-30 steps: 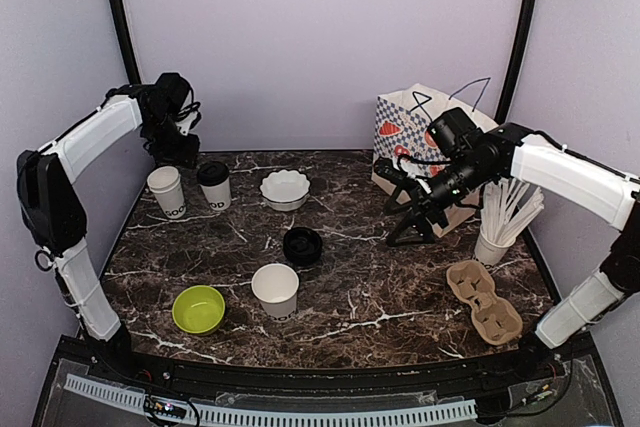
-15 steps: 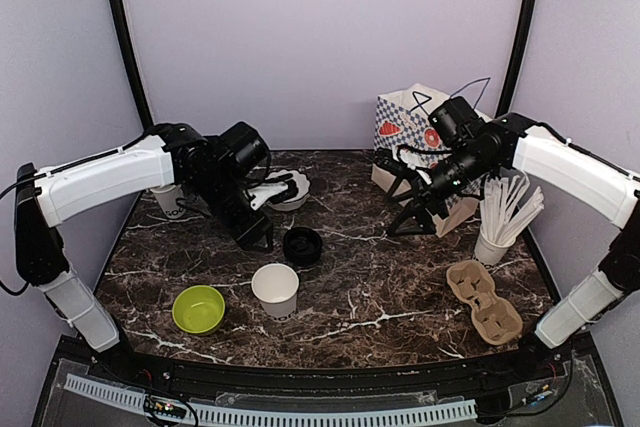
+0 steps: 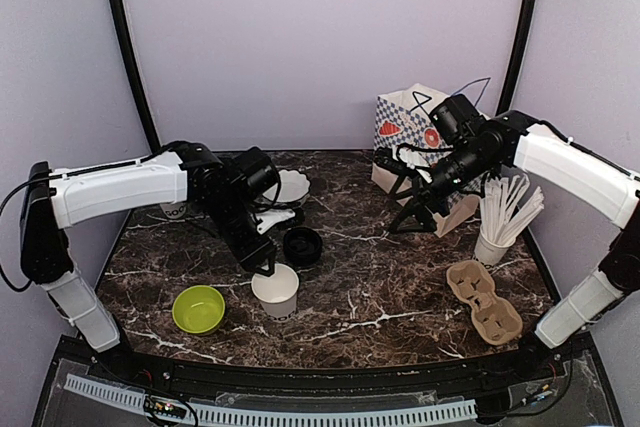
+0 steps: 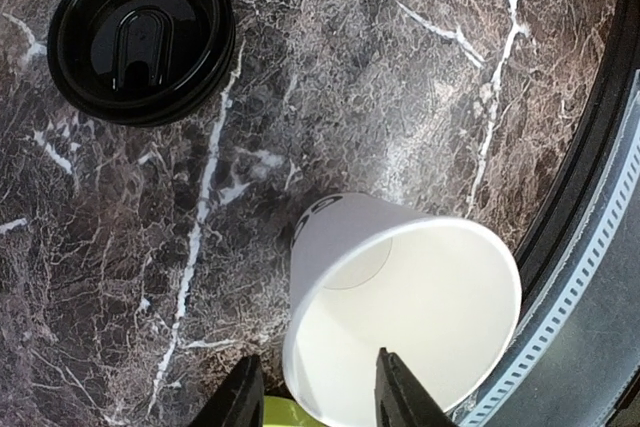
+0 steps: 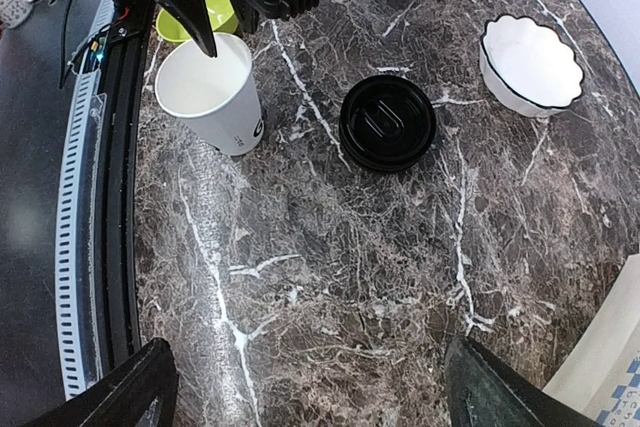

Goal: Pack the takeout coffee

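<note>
**Cup wall between my left fingers**

From above, the open cup point(image 3: 277, 290) stands upright on the surface point(image 3: 400, 292), mouth up. It is directly beneath my left fingers point(image 3: 266, 265), which hang at its rim on the back-left side. My right fingers point(image 3: 400, 215) are well apart from both.

At my left wrist, my left fingers point(image 4: 405, 397) are part-open and hold nothing. One tip is outside the open cup point(image 4: 400, 317) and the other is over its mouth, so the wall runs between them. The black lid point(image 4: 143, 35) lies ahead, apart from the cup.

At my right wrist, my right fingers point(image 5: 140, 392) are spread wide and empty. The open cup point(image 5: 212, 95) and black lid point(image 5: 388, 122) lie far ahead.

I judge the left arm the nearer one, placed to pinch the wall.
</note>
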You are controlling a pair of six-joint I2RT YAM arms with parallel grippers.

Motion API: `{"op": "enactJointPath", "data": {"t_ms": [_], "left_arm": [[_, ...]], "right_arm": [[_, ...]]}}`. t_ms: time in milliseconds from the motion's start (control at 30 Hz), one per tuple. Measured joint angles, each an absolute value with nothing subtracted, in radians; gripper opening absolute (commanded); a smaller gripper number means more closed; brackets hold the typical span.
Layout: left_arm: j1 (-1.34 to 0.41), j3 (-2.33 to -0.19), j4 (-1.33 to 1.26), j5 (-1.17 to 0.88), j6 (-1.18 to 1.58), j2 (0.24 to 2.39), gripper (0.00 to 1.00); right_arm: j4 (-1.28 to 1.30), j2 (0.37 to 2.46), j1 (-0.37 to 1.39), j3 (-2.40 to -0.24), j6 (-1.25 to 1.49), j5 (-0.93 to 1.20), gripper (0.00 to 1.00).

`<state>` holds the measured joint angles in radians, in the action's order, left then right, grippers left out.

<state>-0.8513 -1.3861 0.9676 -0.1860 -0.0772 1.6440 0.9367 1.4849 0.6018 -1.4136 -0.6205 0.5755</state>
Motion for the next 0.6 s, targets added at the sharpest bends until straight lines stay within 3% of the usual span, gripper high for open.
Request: {"op": "enactJointPath", "data": {"t_ms": [67, 267, 600], "left_arm": [[-0.851, -1.375, 0.962, -0.186, -0.081, 1.655, 0.32], [-0.854, -1.359, 0.933, -0.183, -0.095, 1.687, 0.03], [-0.911, -1.444, 0.915, -0.203, -0.096, 1.739, 0.0]], "right_arm": [[0.936, 1.485, 0.602, -1.414, -0.62, 0.564, 0.93], [0.936, 1.485, 0.598, -1.414, -0.62, 0.541, 0.93], [0.932, 1.467, 0.586, -1.407, -0.62, 0.523, 0.93]]}}
